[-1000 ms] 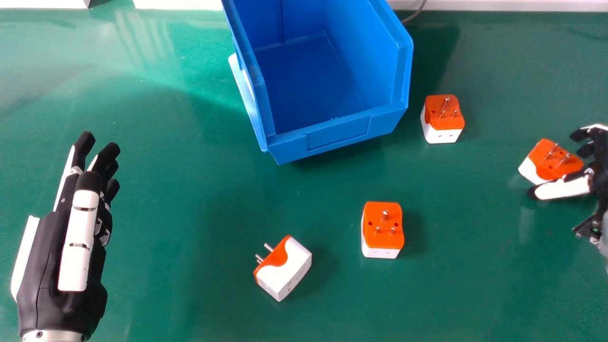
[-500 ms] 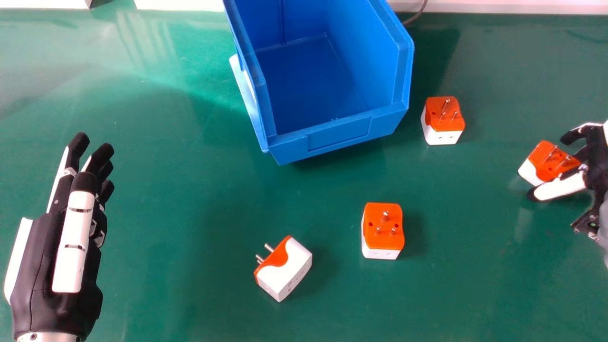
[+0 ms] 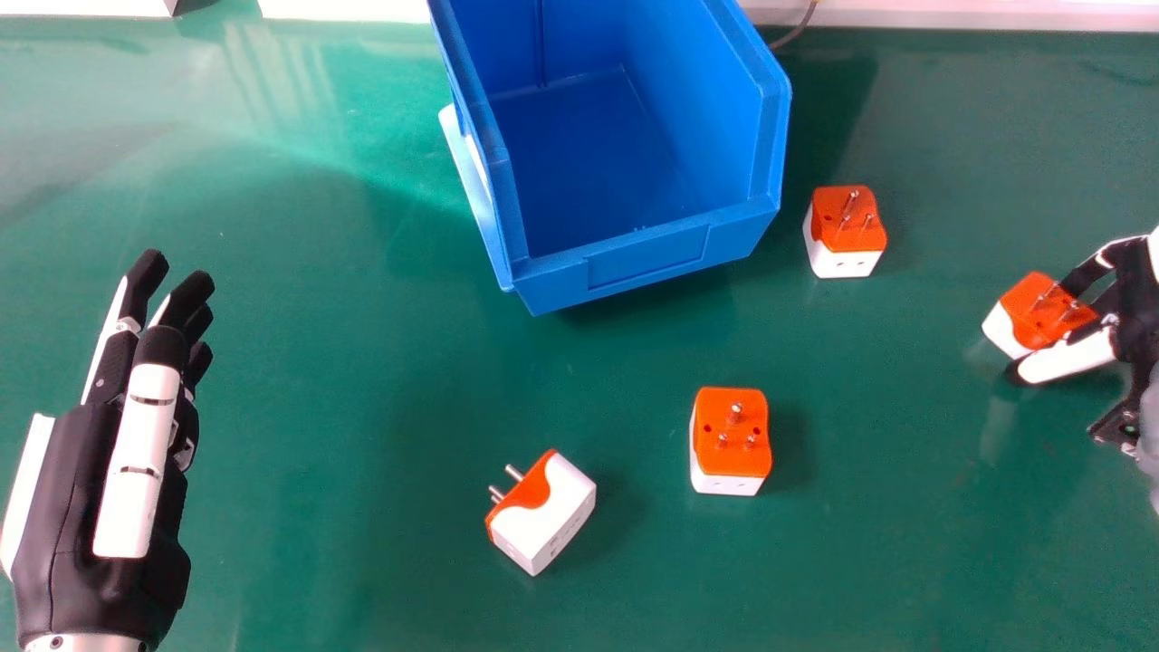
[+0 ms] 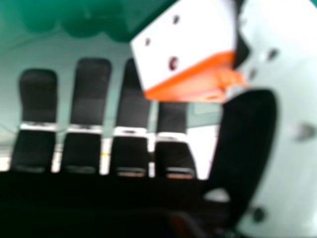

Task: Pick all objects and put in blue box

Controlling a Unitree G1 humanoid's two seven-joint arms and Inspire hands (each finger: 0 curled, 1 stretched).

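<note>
1. The right hand (image 3: 1139,303) has its fingers (image 3: 1080,277) partly bent round the far-right plug adapter (image 3: 1028,303), with its thumb (image 3: 1064,362) on the near side; how firm the hold is cannot be told.
2. The step in hand seems to be securing this adapter. A good grip probably presses the white body from opposite sides, clear of the metal pins.
3. The adapter sits on or very near the tabletop (image 3: 362,580), so squeezing unevenly could spin it; an even squeeze, then a straight lift, should serve best.
4. The lift should clear the near wall of the blue box (image 3: 647,258) before release.
5. Three other adapters wait outside: one right of the box (image 3: 845,226), one nearer (image 3: 730,439), one tipped sideways (image 3: 548,507).
6. The left hand (image 3: 100,507) rests open at near left.
7. The green surface carries soft reflections; a pale border (image 3: 978,14) and a cable (image 3: 797,32) lie beyond.
</note>
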